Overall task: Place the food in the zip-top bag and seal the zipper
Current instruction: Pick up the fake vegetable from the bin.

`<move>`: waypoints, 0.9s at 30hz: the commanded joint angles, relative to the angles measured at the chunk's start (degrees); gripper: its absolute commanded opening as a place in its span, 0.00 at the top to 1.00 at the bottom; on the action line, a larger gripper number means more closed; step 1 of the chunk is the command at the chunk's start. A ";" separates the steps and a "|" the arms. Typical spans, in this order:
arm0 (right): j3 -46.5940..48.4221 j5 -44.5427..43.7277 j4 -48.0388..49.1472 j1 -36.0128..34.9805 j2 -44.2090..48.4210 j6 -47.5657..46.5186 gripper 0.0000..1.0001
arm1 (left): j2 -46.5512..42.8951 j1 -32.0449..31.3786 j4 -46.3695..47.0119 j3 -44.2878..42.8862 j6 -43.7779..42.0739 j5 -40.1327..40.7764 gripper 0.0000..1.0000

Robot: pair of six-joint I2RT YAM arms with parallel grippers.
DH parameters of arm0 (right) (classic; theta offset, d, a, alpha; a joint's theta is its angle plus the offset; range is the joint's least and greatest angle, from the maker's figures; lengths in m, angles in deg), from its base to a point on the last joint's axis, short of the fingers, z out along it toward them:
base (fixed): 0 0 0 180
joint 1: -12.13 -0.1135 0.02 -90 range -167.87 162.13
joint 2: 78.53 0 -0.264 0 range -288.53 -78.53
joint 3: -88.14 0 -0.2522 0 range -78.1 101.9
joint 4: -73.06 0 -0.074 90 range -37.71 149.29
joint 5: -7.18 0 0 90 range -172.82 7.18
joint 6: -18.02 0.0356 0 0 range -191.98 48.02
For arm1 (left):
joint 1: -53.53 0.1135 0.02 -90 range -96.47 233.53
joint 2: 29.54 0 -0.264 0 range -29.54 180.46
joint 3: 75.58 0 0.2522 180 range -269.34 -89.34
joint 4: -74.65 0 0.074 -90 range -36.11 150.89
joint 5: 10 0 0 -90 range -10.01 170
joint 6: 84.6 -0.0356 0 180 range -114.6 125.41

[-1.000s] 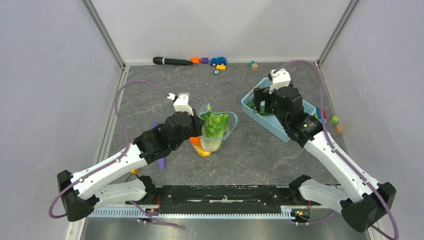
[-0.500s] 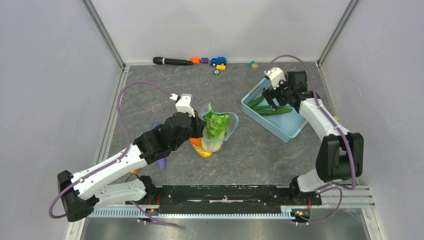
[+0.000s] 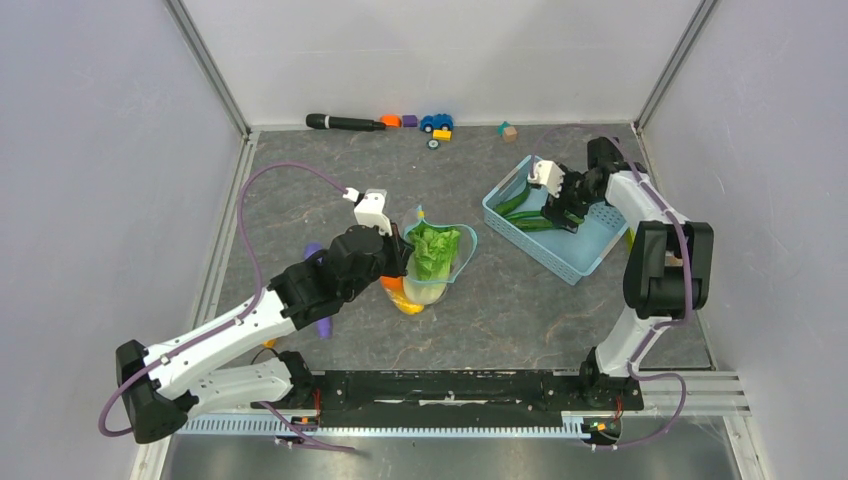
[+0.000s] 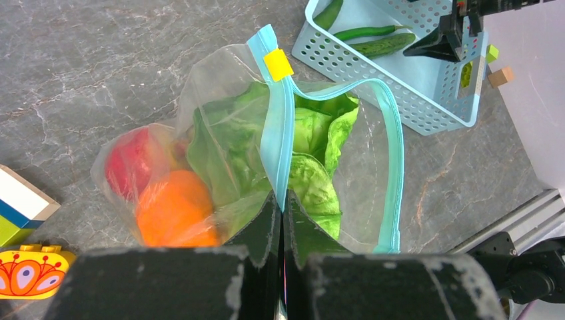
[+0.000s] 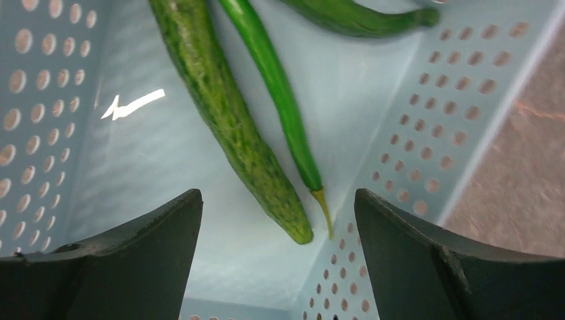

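Note:
The clear zip-top bag (image 3: 440,262) stands mid-table, mouth open, with its teal zipper (image 4: 276,133) and a yellow slider (image 4: 278,65). Inside are green lettuce (image 4: 313,153), an orange (image 4: 174,207) and a red fruit (image 4: 130,160); a yellow fruit (image 3: 408,303) shows at the bottom. My left gripper (image 4: 280,200) is shut on the near zipper edge. Long green pods (image 3: 530,215) lie in the light-blue basket (image 3: 560,255). My right gripper (image 5: 278,220) hangs open just above a cucumber-like pod (image 5: 226,113) and a thin pod (image 5: 276,93), touching neither.
A purple thing (image 3: 322,326) lies partly hidden under the left arm. A black stick (image 3: 345,123), a toy car (image 3: 436,122) and small blocks (image 3: 508,130) line the back wall. Two toy blocks (image 4: 20,200) sit left of the bag.
The right arm has swung round and its gripper has dropped into the basket over the pods. The left arm and the bag have barely moved.

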 commanded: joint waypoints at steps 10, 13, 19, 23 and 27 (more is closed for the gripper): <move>2.01 2.39 -6.90 -2.66 -7.55 -10.55 0.12 | 0.28 0.08 3.68 0.38 -3.64 0.46 0.98; 2.38 1.31 -2.43 -2.63 -9.54 -5.97 0.13 | 0.32 0.05 3.86 0.46 -3.60 0.55 0.98; 0.06 0.14 2.25 -4.99 -10.93 -5.01 0.19 | 0.66 0.06 4.59 0.64 -3.65 0.64 0.98; -1.11 -0.98 2.74 -6.11 -11.64 -5.98 0.43 | 1.52 0.05 4.49 0.04 -3.75 0.13 0.98; -1.25 -0.23 1.41 -6.15 -11.48 -7.28 0.56 | 1.78 0.05 4.36 -0.02 -3.88 0.10 0.98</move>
